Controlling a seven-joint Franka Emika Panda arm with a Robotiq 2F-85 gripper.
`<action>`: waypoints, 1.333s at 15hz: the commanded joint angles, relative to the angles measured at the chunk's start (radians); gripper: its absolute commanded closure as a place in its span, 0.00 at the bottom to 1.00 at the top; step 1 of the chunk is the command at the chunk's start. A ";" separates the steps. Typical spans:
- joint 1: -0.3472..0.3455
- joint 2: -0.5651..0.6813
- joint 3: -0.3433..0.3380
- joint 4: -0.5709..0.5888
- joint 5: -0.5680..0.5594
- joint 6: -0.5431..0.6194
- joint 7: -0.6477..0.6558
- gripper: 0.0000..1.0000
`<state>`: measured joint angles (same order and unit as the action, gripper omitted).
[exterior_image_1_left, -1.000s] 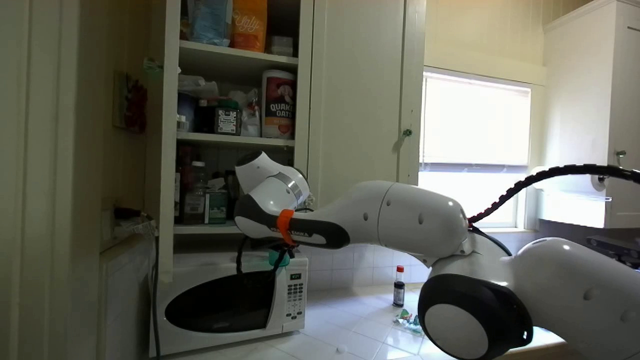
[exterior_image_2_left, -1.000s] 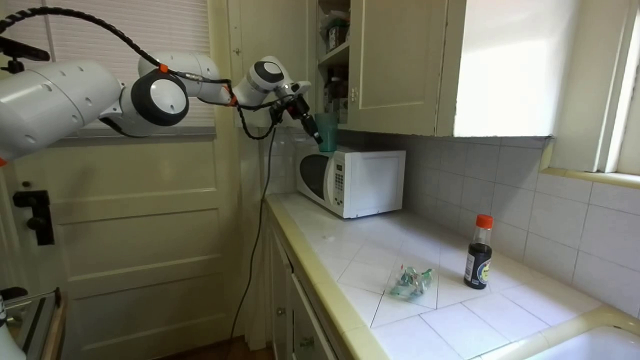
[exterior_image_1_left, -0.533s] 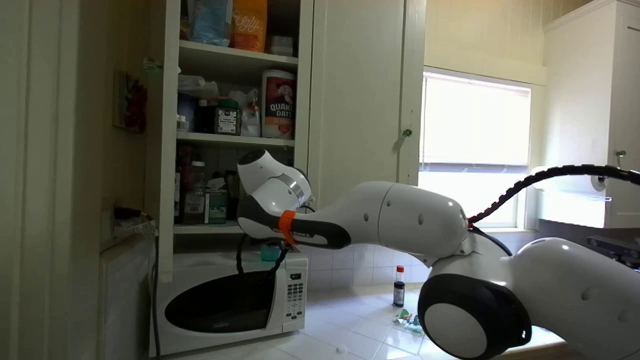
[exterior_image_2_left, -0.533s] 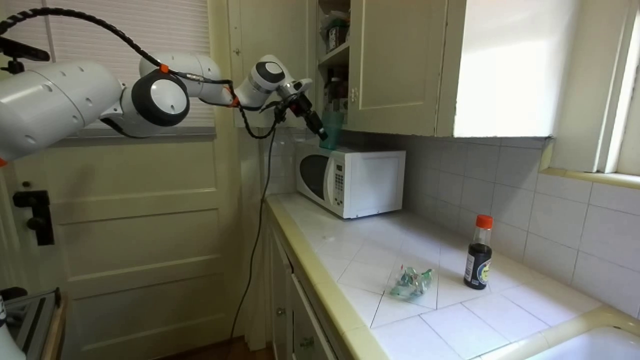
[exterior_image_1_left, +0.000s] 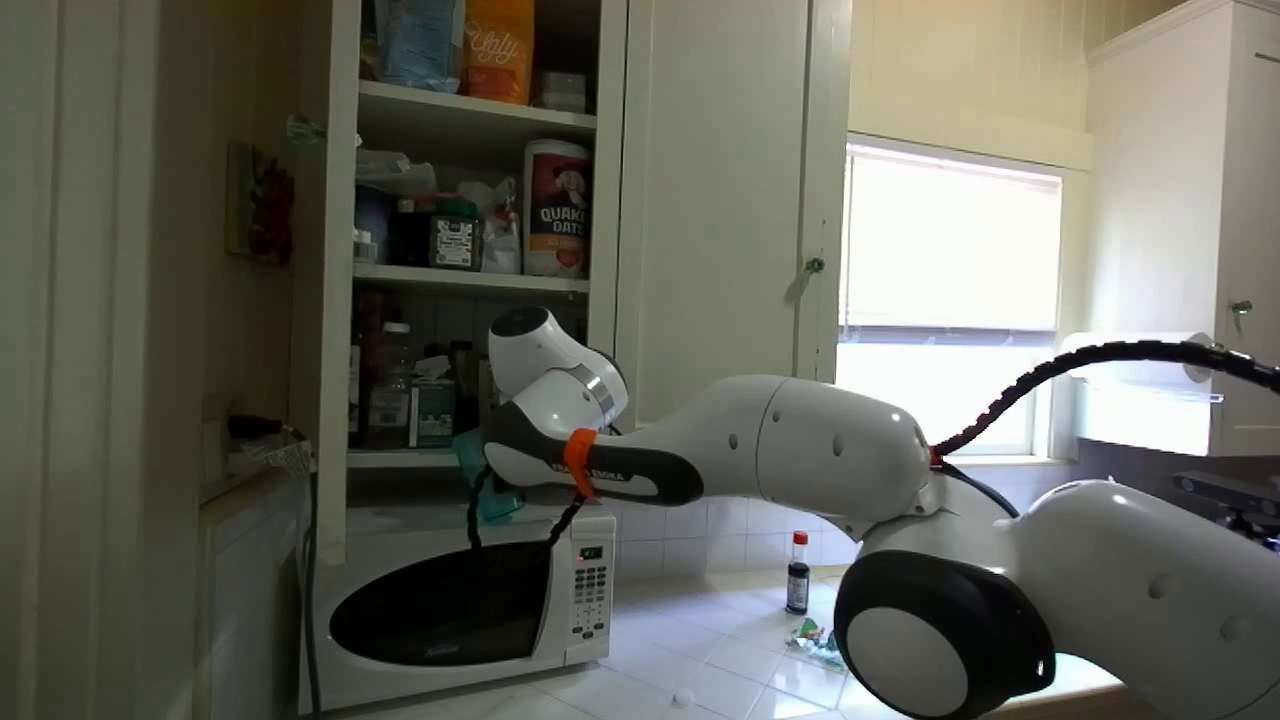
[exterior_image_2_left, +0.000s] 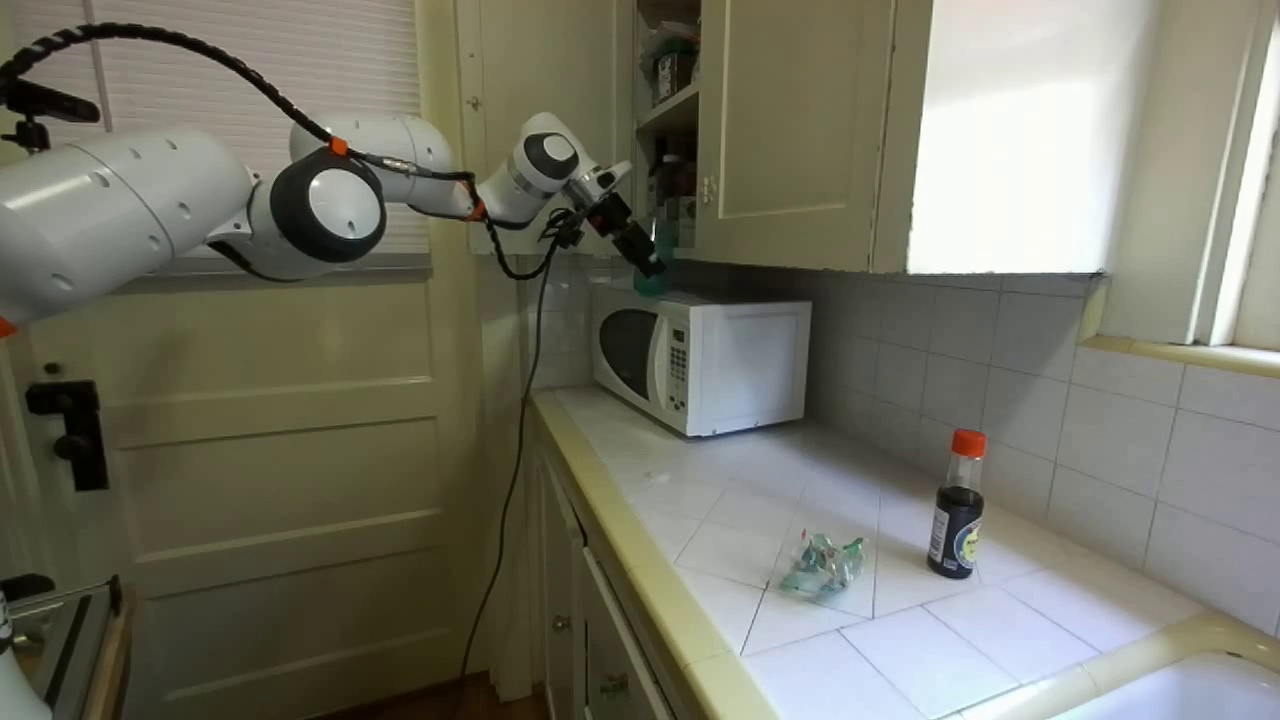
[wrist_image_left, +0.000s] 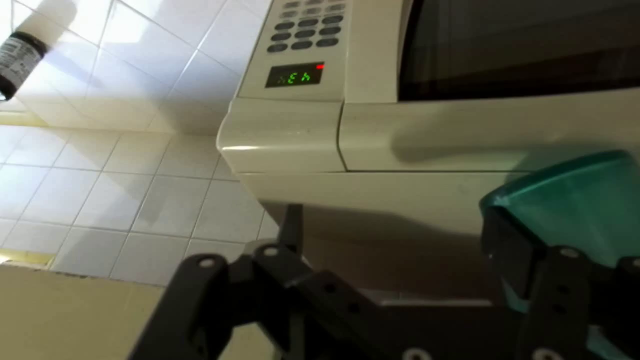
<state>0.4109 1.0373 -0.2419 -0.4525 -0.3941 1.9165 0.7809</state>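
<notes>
A teal cup (exterior_image_1_left: 495, 500) stands tilted on top of the white microwave (exterior_image_1_left: 590, 640) in an exterior view, partly hidden by the arm. My gripper (wrist_image_left: 395, 232) is open in the wrist view, its two fingers wide apart with nothing between them. The same teal cup (wrist_image_left: 575, 205) lies on the outer side of the right-hand finger, close against it; whether they touch I cannot tell. Below the gap shows the microwave's top (wrist_image_left: 400, 195). From an exterior view the black gripper (exterior_image_2_left: 648, 264) covers much of the cup (exterior_image_2_left: 650, 285).
Open cabinet shelves (exterior_image_1_left: 470, 275) with jars and packets rise above the microwave. A cabinet door (exterior_image_2_left: 800, 130) hangs close to the gripper's side. On the counter stand a dark red-capped bottle (exterior_image_2_left: 957, 505) and a crumpled clear wrapper (exterior_image_2_left: 823, 565). A cable (exterior_image_2_left: 515, 470) hangs beside the counter's edge.
The cup has gone from upright to tilted and shifted left in an exterior view. My gripper has moved slightly, and its jaws have come apart.
</notes>
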 joint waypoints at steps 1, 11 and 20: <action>-0.034 0.018 0.072 0.011 0.092 -0.003 -0.056 0.00; -0.046 0.042 0.108 0.013 0.136 0.104 -0.321 0.00; -0.037 0.208 0.225 0.053 0.267 0.097 -0.428 0.00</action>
<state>0.3757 1.1500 -0.0500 -0.4598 -0.1803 2.0069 0.3767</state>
